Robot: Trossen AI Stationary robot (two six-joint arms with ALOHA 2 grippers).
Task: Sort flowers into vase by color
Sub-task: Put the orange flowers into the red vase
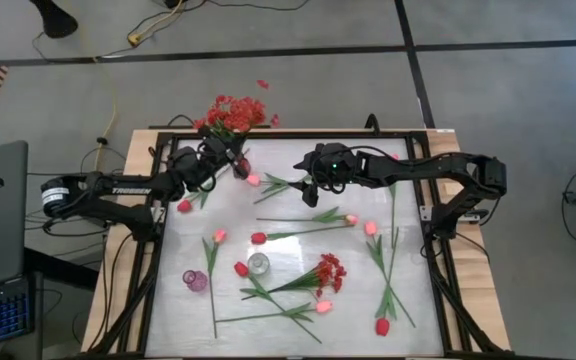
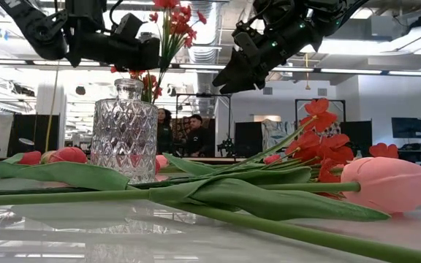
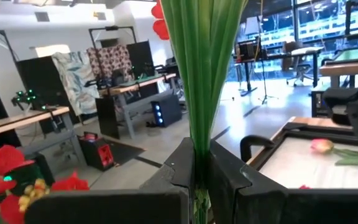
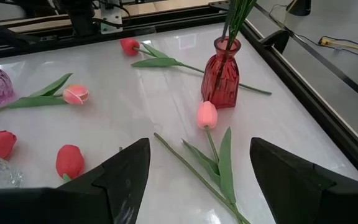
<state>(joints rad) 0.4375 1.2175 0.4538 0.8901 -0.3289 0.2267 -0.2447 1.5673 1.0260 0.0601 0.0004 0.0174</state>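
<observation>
My left gripper [image 3: 199,171], clenched on the red spray's [image 1: 230,112] stems above the red vase [image 4: 221,73], could tip it if lowered off-centre, while my released right gripper [image 4: 194,168] hovers over the counter [image 1: 188,250].

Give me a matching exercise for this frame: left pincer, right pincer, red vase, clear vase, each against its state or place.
Things:
1. left pincer
2. right pincer
3. red vase
4. clear vase

States or places:
A. open, above a pink tulip lying on the table
B. empty, mid-table among lying flowers
C. shut on the green stems of a red spray
D. at the table's far edge, green stems standing in it

Pairs: 1-C, 2-A, 3-D, 4-B
</observation>
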